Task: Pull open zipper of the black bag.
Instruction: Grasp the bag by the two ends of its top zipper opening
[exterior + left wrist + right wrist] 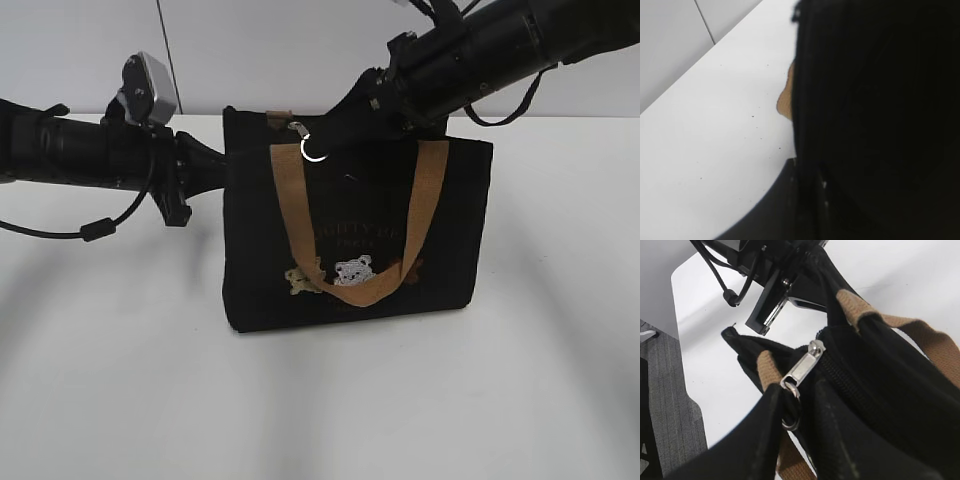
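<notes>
Zipper (816, 349) pull at part-open right gripper (790, 407), left gripper (215, 165) clamped on black bag (250, 250) edge

A dark mass of black fabric, the black bag (875, 115), fills the right half of the frame, too close and blurred to show any detail. A small patch of tan webbing (785, 102) peeks out at its left edge. The smooth white table (715, 150) lies to the left, its far edge running diagonally toward a pale grey wall (670, 45) in the top-left corner.

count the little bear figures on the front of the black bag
2 clear: a tan bear at lower left and a white bear mid-front. A brownish shape behind the handle may be a third.
</notes>
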